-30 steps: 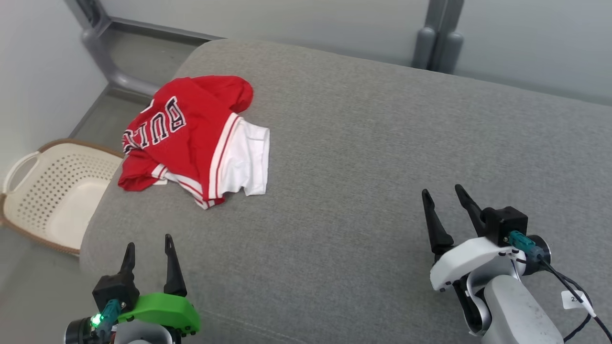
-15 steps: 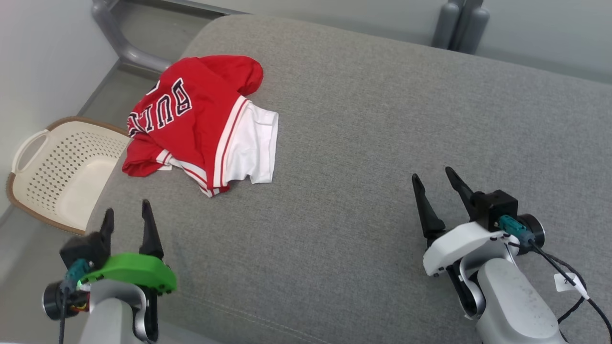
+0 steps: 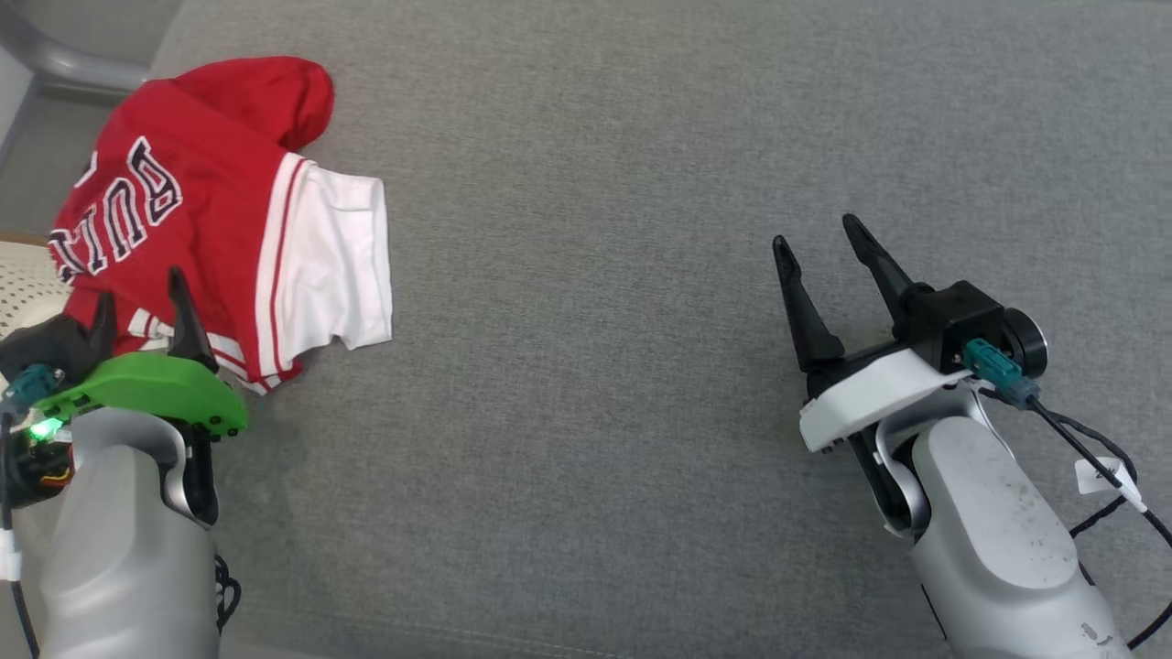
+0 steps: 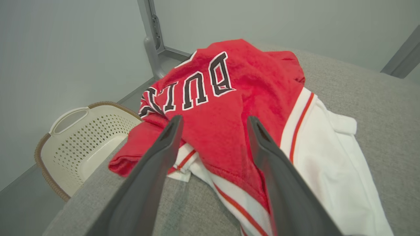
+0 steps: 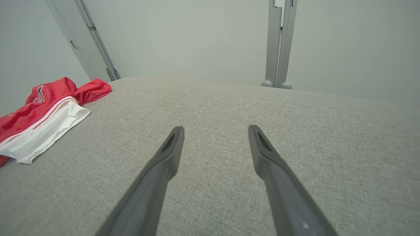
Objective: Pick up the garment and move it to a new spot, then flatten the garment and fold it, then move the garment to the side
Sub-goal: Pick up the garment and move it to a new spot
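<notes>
**Status: pre-grasp, nothing on the task list done yet**

Garment (image 3: 211,210) sits bunched at the far left of the grey cushion (image 3: 595,275), close to its left edge, with the basket (image 4: 108,126) on the floor just past that edge. Not lifted, not flattened, not folded. By my read I'm at step one, so pick, relocate, flatten, fold and set aside are all left.

Left gripper (image 3: 139,288): fingers apart, at the near edge of the heap. In the left wrist view they frame the red fabric. I can't tell if the tips touch cloth; nothing is clamped.

Right gripper (image 3: 814,231): fingers apart over bare cushion, well apart from the garment.

Orientation: too crumpled for a clean axis. Best cue is the red/white stripe seam and the white panel, which run roughly far-to-near in the head view, so I'd call that the long axis. Lettering reads upside down from my side and slants near-left to far-right. A red lobe points away at the far end.
</notes>
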### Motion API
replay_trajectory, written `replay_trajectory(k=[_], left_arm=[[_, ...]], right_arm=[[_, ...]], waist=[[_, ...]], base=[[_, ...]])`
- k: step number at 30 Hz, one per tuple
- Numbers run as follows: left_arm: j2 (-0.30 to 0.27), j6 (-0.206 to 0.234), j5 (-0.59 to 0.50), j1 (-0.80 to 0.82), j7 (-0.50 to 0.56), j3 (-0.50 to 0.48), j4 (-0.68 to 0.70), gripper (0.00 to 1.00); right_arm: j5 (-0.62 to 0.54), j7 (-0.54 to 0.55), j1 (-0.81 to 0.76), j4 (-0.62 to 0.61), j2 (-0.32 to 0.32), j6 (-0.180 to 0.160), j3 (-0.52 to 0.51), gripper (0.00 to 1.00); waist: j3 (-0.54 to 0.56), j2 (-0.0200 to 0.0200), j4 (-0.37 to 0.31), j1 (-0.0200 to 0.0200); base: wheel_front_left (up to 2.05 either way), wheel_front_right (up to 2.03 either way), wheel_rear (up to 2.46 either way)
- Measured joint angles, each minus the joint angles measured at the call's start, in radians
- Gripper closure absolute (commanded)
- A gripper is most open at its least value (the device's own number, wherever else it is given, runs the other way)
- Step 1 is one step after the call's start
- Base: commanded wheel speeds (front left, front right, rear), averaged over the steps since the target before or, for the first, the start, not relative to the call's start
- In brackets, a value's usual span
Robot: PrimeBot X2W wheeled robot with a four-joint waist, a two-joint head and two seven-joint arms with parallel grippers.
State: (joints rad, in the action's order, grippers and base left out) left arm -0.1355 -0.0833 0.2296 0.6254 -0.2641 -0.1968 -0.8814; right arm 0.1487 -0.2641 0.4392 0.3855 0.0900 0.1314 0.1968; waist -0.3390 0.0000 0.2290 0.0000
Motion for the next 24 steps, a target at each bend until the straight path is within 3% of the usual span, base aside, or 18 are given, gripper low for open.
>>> replay_trajectory(k=[9, 10, 11, 12, 16, 24], left_arm=[[-0.039, 0.025, -0.003, 0.094, -0.001, -0.028, -0.179, 0.0], [-0.041, 0.033, -0.002, 0.106, -0.002, -0.033, -0.197, 0.25], [-0.045, 0.045, -0.003, 0.114, -0.002, -0.034, -0.201, 0.67], [-0.05, 0.049, -0.003, 0.122, -0.002, -0.034, -0.21, 1.0], [-0.05, 0.042, -0.005, 0.124, -0.002, -0.036, -0.194, 1.0], [0.002, -0.005, -0.053, 0.084, 0.0, -0.008, -0.01, 1.0]], right_arm=[[0.008, 0.0, 0.033, -0.041, 0.01, 0.0, 0.009, 0.0], [0.008, 0.0, 0.035, -0.042, 0.011, 0.0, 0.007, 0.0], [0.008, 0.0, 0.036, -0.042, 0.012, 0.0, 0.005, 0.0], [0.009, 0.0, 0.036, -0.042, 0.011, 0.0, -0.001, 0.0], [0.013, 0.0, 0.036, -0.039, 0.009, 0.0, -0.019, 0.0], [0.026, 0.0, 0.029, -0.032, -0.014, 0.0, -0.041, 0.0]], waist=[[-0.088, 0.0, -0.092, 0.0], [-0.095, 0.0, -0.101, 0.0], [-0.102, 0.0, -0.109, 0.0], [-0.108, 0.0, -0.117, 0.0], [-0.114, 0.0, -0.134, 0.0], [-0.059, 0.0, -0.134, 0.0]], base=[[0.0, 0.0, 0.0], [0.0, 0.0, 0.0], [0.0, 0.0, 0.0], [0.0, 0.0, 0.0], [0.0, 0.0, 0.0], [0.0, 0.0, 0.0]])
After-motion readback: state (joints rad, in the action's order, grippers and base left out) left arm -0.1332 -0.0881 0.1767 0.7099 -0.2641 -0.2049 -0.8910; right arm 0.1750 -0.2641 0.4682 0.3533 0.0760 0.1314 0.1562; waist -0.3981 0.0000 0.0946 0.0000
